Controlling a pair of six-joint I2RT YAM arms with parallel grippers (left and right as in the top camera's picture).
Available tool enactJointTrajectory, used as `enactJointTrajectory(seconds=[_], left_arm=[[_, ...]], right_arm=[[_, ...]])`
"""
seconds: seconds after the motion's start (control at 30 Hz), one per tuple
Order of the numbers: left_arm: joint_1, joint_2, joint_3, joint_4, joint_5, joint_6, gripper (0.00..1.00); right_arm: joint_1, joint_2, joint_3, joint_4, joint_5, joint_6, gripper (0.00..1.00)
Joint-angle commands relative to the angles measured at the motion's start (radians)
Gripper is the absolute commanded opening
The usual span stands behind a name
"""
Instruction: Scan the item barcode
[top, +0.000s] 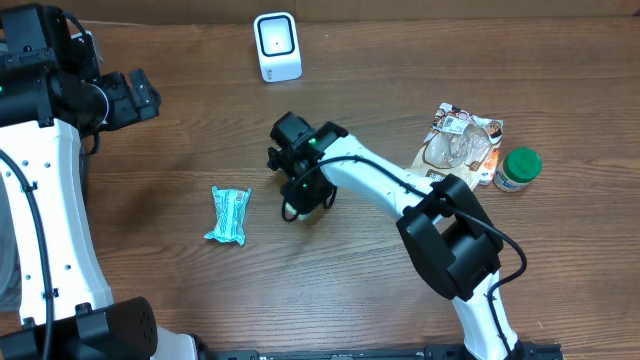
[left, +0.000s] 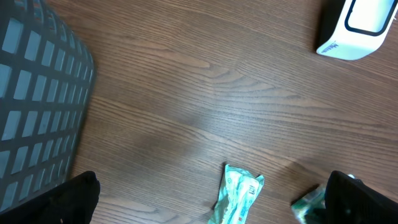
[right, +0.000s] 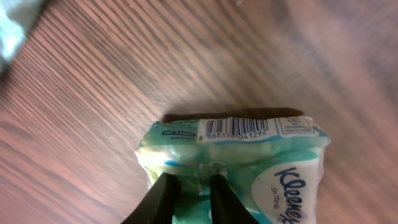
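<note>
A green and white Kleenex tissue pack (right: 249, 155) lies on the wooden table with its barcode (right: 235, 129) facing up along the far edge. My right gripper (right: 194, 180) stands over the near side of the pack, fingers a little apart astride a crease in the wrapper. From overhead the right gripper (top: 300, 195) is low at the table's middle and hides most of the pack. The white scanner (top: 277, 45) stands at the back. My left gripper (left: 211, 205) is wide open and holds nothing, up at the far left (top: 135, 95).
A small green sachet (top: 229, 215) lies left of the right gripper, also in the left wrist view (left: 239, 193). A clear snack bag (top: 460, 145) and a green-lidded jar (top: 518, 168) sit at the right. A grey mesh basket (left: 31, 93) stands at the left.
</note>
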Motion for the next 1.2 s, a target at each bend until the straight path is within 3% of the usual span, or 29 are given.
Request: enactJointTrajectory(seconds=[0.0, 0.13, 0.33, 0.4, 0.53, 0.7, 0.77, 0.83, 1.17], left_arm=[[0.002, -0.007, 0.021, 0.001, -0.006, 0.023, 0.99], [0.002, -0.007, 0.021, 0.001, -0.006, 0.023, 0.99], [0.002, -0.007, 0.021, 0.001, -0.006, 0.023, 1.00], [0.002, -0.007, 0.021, 0.001, -0.006, 0.023, 1.00], [0.002, -0.007, 0.021, 0.001, -0.006, 0.023, 1.00], [0.002, -0.007, 0.021, 0.001, -0.006, 0.023, 1.00], [0.002, -0.007, 0.021, 0.001, -0.006, 0.023, 1.00], [0.002, -0.007, 0.021, 0.001, -0.006, 0.023, 0.99], [0.002, -0.007, 0.021, 0.001, -0.006, 0.023, 1.00]], right_arm=[[-0.043, 0.033, -0.019, 0.002, 0.132, -0.362, 0.20], [-0.043, 0.032, 0.014, 0.001, 0.139, -0.470, 0.20], [-0.043, 0.010, 0.147, -0.087, 0.137, -0.455, 0.23], [-0.043, 0.003, 0.212, -0.114, 0.129, -0.335, 0.25], [-0.043, 0.003, 0.262, -0.085, 0.055, 0.047, 0.04], [-0.038, 0.032, 0.211, 0.053, -0.070, 0.482, 0.04], [-0.033, 0.043, 0.169, 0.105, -0.068, 0.591, 0.04], [-0.027, 0.053, 0.116, 0.145, -0.068, 0.665, 0.04], [-0.027, 0.055, 0.077, 0.024, 0.057, 0.664, 0.04]])
